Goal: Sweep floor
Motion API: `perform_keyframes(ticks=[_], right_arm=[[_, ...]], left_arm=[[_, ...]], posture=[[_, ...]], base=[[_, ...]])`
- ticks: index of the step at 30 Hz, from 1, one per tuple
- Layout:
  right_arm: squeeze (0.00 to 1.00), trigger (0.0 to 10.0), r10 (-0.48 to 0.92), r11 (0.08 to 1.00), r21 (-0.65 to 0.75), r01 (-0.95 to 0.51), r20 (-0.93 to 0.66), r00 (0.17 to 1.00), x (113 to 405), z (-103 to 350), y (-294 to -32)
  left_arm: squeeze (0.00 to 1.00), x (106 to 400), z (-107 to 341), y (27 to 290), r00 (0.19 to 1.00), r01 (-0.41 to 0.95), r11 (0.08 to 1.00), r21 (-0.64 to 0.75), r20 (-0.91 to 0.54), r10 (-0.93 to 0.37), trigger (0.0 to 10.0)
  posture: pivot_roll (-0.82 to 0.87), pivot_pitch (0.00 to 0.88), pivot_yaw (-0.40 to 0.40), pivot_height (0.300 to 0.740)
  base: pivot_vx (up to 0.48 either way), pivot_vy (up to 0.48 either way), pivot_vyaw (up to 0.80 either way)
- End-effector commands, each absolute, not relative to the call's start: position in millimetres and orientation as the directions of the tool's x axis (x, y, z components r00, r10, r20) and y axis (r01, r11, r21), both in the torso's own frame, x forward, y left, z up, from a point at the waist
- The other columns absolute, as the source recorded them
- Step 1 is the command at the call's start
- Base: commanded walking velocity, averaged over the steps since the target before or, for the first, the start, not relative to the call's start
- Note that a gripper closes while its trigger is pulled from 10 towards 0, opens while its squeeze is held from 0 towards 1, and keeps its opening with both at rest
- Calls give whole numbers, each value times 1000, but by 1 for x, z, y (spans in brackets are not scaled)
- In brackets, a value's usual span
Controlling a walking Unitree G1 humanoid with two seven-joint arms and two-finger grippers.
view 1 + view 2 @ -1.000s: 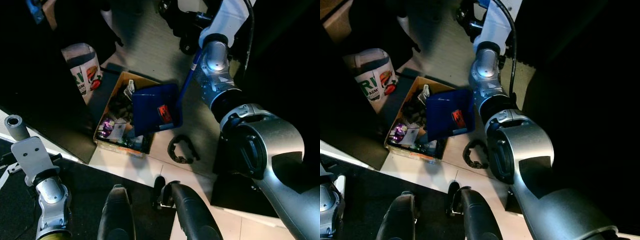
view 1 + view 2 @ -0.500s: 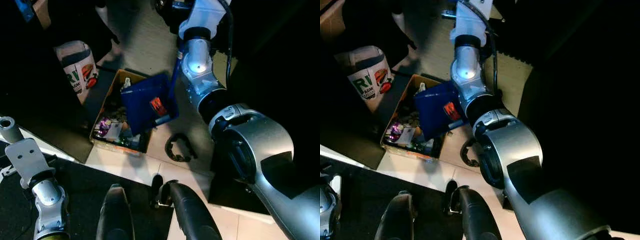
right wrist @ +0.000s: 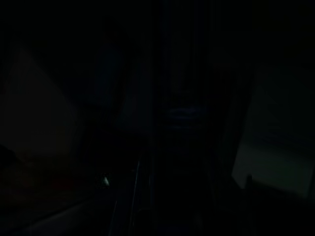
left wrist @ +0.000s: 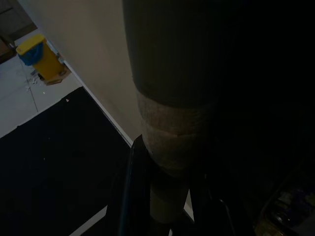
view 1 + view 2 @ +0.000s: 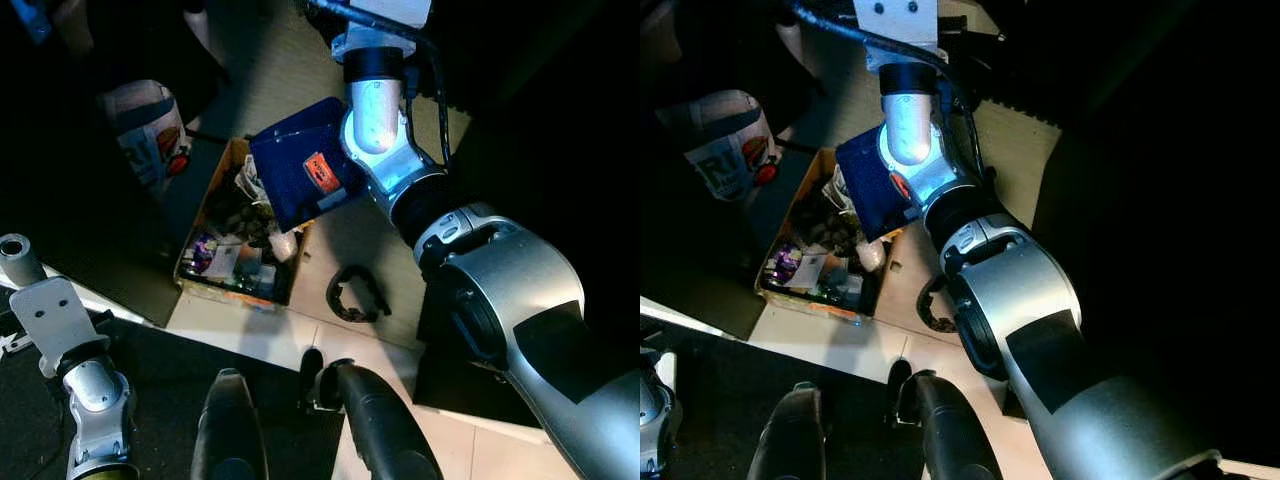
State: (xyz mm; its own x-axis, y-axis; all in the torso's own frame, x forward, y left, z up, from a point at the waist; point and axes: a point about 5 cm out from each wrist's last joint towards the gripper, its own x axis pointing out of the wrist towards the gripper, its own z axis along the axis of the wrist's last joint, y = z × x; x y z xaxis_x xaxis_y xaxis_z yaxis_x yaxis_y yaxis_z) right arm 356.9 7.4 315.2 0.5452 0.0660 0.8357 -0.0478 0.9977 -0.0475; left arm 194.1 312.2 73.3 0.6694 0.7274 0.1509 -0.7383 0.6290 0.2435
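A blue dustpan (image 5: 300, 175) with a red label hangs steeply tilted over a cardboard box (image 5: 232, 293) full of rubbish. My right arm (image 5: 375, 110) reaches forward and carries the pan by its handle, with the wrist covering the fingers. The right wrist view is almost black. At the lower left, my left arm (image 5: 75, 350) stays close to my body. In the left wrist view my left gripper (image 4: 167, 211) is shut around a grey taped pole (image 4: 172, 142), the broom handle, whose top end (image 5: 18, 255) shows beside the arm.
A white printed bag (image 5: 145, 125) stands left of the box. A black ring-shaped object (image 5: 355, 297) lies on the pale floor to the box's right. A black mat (image 5: 160, 380) and my own legs (image 5: 230, 430) are nearest. A yellow and blue item (image 4: 42, 59) sits farther off.
My right arm has lifted the dustpan off the box and tipped it from nearly flat to steep. More rubbish lies in the box. The left arm has barely moved.
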Motion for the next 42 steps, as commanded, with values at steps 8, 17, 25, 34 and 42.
perform_keyframes(ticks=[8, 17, 25, 34, 42], right_arm=[[0, 10000, 222, 965, -160, -207, 919, 326, 321, 311, 45], [0, 10000, 264, 943, -192, -270, 928, 261, 308, 300, 54], [0, 10000, 327, 903, -242, -354, 923, 204, 293, 281, 62], [0, 10000, 341, 894, -272, -356, 928, 149, 288, 281, 64], [0, 10000, 331, 891, -269, -366, 936, 118, 282, 283, 70]], left_arm=[[0, 186, 56, 306, 660, -737, 625, 256, 70, 748, 10000], [0, 186, 55, 306, 656, -740, 623, 255, 67, 752, 10000], [0, 187, 53, 304, 657, -738, 626, 251, 61, 751, 10000], [0, 190, 53, 303, 659, -738, 628, 247, 62, 750, 10000], [0, 190, 53, 303, 655, -741, 625, 244, 61, 753, 10000]], posture=[[136, 224, -299, 740], [131, 222, -299, 740], [126, 221, -295, 740], [123, 218, -298, 740], [125, 218, -304, 740]], base=[[0, 0, 0], [0, 0, 0], [0, 0, 0], [0, 0, 0], [0, 0, 0]])
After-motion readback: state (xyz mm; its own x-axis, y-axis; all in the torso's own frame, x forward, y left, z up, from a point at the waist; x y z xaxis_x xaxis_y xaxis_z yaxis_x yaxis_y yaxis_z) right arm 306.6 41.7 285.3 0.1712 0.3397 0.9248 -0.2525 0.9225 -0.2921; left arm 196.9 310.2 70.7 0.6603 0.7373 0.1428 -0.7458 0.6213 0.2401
